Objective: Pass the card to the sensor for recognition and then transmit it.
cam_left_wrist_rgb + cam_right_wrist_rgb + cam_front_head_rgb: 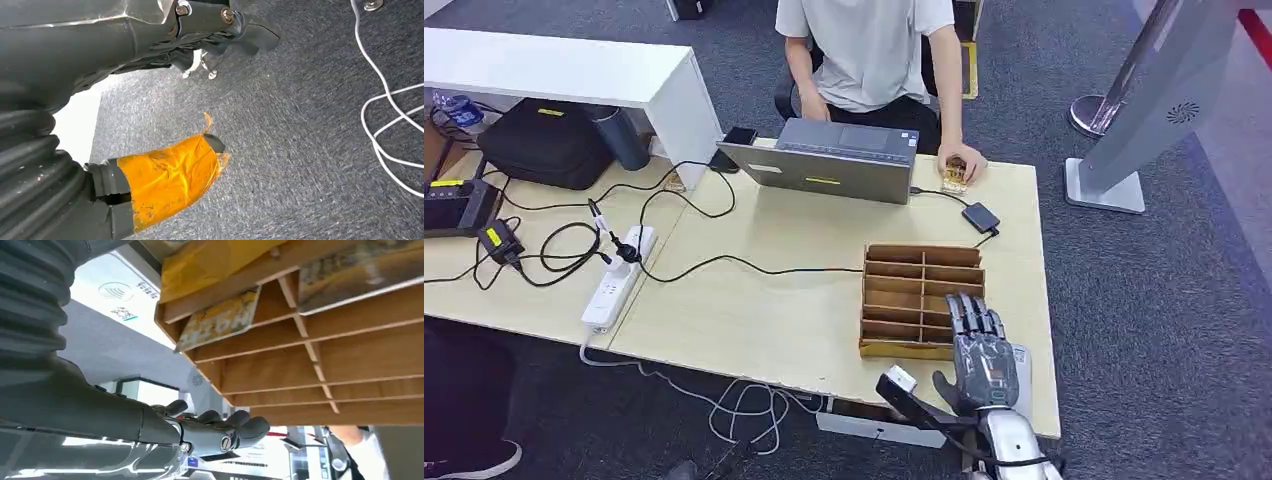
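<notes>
The robot's right hand [980,352] hovers over the near right corner of the wooden card rack [921,300], fingers spread and holding nothing. Cards sit in the rack's slots; in the right wrist view a yellow card [220,320] pokes out of one. The white sensor lies just beside the rack, by the right hand. The left hand [165,177] hangs over the carpet, can't tell its state. Best bet: pinch the card's exposed edge and pull straight out along the slot

Matt wooden rack [921,300] on a smooth pale wood table [774,310].
</notes>
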Available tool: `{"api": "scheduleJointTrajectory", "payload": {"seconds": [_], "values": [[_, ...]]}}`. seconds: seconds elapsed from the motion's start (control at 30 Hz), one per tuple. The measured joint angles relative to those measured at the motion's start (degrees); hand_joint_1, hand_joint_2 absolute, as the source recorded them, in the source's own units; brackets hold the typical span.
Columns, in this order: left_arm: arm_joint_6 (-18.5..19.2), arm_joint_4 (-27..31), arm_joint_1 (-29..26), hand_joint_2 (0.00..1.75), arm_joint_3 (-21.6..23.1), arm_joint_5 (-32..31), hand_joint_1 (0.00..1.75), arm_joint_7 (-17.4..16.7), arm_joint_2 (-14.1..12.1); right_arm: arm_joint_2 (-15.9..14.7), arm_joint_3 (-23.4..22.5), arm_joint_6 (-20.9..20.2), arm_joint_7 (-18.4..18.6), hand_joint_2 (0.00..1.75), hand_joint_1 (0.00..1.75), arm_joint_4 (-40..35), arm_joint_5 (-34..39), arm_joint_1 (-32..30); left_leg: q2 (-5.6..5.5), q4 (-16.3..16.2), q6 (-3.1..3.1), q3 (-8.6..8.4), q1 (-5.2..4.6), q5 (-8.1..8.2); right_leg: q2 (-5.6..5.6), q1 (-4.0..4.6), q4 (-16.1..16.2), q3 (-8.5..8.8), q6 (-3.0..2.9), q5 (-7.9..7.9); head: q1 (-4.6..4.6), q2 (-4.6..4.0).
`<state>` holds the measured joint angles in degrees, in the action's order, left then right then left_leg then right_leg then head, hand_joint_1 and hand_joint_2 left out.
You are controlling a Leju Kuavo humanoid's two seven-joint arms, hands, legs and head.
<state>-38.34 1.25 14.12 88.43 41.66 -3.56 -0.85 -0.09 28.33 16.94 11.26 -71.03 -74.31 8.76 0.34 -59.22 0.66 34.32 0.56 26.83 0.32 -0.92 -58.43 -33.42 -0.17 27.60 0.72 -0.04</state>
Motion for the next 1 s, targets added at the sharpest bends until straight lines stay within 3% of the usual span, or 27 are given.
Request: {"api": "scheduleJointTrajectory", "payload": {"seconds": [0.57, 0.6, 0.63, 1.0], "values": [[0.0, 0.0, 0.11, 1.75, 0.07, -0.04, 0.0, -0.09, -0.17, -0.02, -1.4, 0.96, -0.35, 1.75, 0.0, 2.03, -0.15, 0.02, 0.0, 0.0, 0.0, -0.01, 0.0, 0.0, 0.0, 0.0, 0.0, 0.0, 0.0, 0.0, 0.0, 0.0], [0.0, 0.0, 0.11, 1.75, 0.07, -0.07, 0.0, -0.11, -0.17, -0.02, -1.42, 1.03, -0.48, 1.75, 0.23, 2.12, -0.17, 0.02, 0.0, 0.0, 0.0, -0.01, 0.0, 0.0, 0.0, 0.0, 0.0, 0.0, 0.0, 0.0, 0.02, 0.0], [0.0, 0.0, 0.12, 1.75, 0.07, -0.09, 0.0, -0.13, -0.17, -0.02, -1.44, 1.11, -0.52, 1.75, 1.75, 2.12, -0.17, 0.01, 0.0, 0.0, 0.0, 0.0, 0.0, 0.0, 0.01, 0.0, 0.0, 0.0, 0.0, 0.0, 0.02, 0.0], [0.0, 0.0, 0.14, 1.75, 0.07, -0.39, 0.0, -0.2, -0.24, -0.02, -2.03, 1.99, -1.81, 1.75, 1.75, 2.12, 0.46, -0.03, 0.01, 0.0, 0.0, -0.01, 0.0, 0.0, 0.01, 0.0, 0.0, -0.01, 0.0, 0.0, 0.02, 0.0]]}}
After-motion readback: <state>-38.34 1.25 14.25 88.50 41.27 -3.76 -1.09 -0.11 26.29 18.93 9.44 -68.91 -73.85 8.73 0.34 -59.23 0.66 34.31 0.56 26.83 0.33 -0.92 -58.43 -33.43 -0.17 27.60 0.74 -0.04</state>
